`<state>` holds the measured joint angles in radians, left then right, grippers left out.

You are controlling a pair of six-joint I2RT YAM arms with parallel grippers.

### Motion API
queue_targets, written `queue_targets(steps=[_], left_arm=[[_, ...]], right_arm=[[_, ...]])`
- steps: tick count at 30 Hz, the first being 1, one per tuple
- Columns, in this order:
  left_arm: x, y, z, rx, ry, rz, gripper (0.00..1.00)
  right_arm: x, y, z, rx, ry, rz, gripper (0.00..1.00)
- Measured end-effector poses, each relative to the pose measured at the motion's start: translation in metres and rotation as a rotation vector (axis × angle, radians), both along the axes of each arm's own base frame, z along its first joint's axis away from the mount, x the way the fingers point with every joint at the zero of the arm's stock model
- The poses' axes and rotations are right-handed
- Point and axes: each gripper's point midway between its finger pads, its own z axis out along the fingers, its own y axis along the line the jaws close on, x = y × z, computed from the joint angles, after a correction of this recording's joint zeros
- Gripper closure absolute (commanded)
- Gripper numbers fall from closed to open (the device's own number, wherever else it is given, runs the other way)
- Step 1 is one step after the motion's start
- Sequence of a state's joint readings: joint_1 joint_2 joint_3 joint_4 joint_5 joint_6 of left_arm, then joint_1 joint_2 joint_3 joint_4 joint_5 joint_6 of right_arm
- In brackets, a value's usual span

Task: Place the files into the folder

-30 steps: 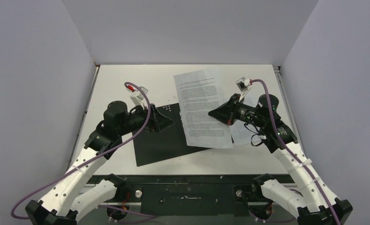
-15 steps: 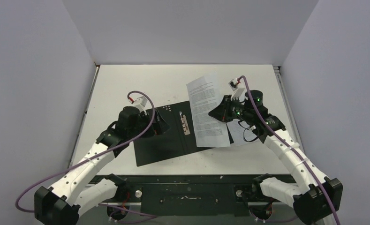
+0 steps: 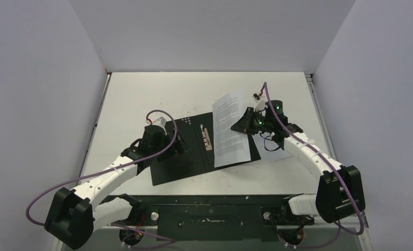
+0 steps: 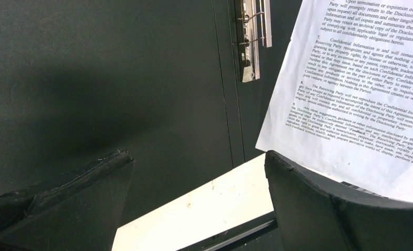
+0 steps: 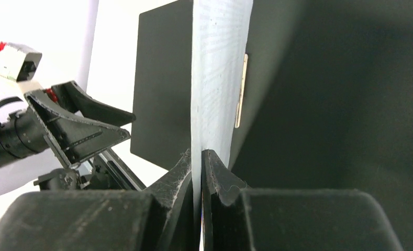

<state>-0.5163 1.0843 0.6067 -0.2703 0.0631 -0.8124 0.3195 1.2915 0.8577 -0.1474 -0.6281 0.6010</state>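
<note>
Since the earlier view, the left gripper (image 3: 179, 142) has drawn back toward the near edge of the desk (image 3: 141, 94) and now stands wide open, holding nothing. The right gripper (image 3: 244, 124) has swung its sheet aside, uncovering the spine. The folder (image 3: 186, 159) lies open, black side up, mid-desk toward the near edge. One of the files (image 3: 229, 130) hangs over its right half, pinched in the closed right claw; a second sheet (image 3: 269, 151) lies beside the folder's right edge. We should lower the held sheet flat, its left edge just beside the metal clip (image 3: 207, 137), before releasing.

table (image 3: 141, 89): white | on it: open black folder (image 3: 183, 162) | loose sheet (image 3: 277, 154) beside folder
</note>
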Motion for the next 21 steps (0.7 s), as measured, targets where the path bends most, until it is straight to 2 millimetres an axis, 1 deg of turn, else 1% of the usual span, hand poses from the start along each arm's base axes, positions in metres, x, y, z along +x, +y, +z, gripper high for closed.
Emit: queue_targets(steps=[8, 13, 21], left_arm=[[0.004, -0.002, -0.013, -0.010, 0.004, 0.012, 0.04], [0.005, -0.003, -0.017, -0.007, 0.007, 0.011, 0.04], [0.005, -0.004, -0.020, -0.008, 0.008, 0.004, 0.04]], right_arm=[[0.018, -0.003, -0.021, 0.041, 0.058, -0.010, 0.95], [0.018, -0.002, -0.034, 0.035, 0.086, 0.013, 0.95], [0.019, -0.003, -0.047, 0.022, 0.105, 0.031, 0.95]])
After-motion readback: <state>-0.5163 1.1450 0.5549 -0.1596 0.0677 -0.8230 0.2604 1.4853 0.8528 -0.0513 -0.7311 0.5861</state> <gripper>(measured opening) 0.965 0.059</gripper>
